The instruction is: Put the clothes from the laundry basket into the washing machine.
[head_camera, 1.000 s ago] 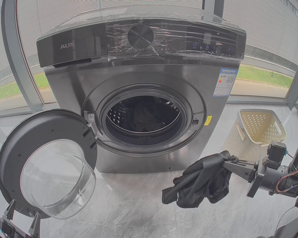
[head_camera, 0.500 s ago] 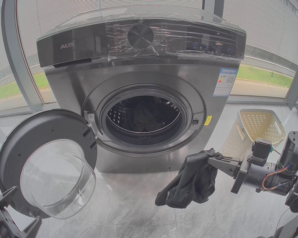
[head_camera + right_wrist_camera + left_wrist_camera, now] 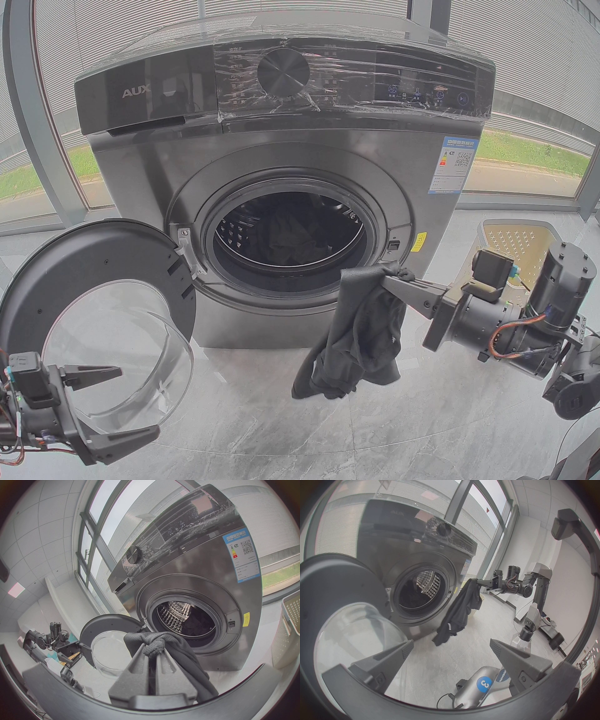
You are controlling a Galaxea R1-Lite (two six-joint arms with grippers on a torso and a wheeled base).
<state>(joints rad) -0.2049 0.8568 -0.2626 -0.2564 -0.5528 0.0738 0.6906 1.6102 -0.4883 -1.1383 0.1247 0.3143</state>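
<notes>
In front of the washing machine (image 3: 281,156), our right gripper (image 3: 390,278) is clamped shut on a bunch of a dark garment (image 3: 356,337). The rest of the cloth hangs free below the fingers, clear of the floor. Over the last second this arm has carried the garment leftward, away from the laundry basket (image 3: 531,240). The pinched top now sits just beside the lower right rim of the drum opening (image 3: 290,237), still outside it.

Our left gripper (image 3: 134,403) has come further into view at the lower left. Its fingers are spread wide and hold nothing, and it hovers in front of the swung-open door (image 3: 94,312).

We judge the carry nearly done. What remains is to push the cloth through the opening and let go, and the trailing tail could catch on the rim. Another dark cloth (image 3: 294,231) already lies in the drum.

As for writing, a pale logo (image 3: 135,92) sits on the dark control panel (image 3: 350,78), which is wrapped in clear film. A blue-and-white label (image 3: 454,165) with a coloured rating scale and a square code is stuck on the front at upper right. A small yellow sticker (image 3: 419,242) sits beside the latch. We leave all of this print unread.
</notes>
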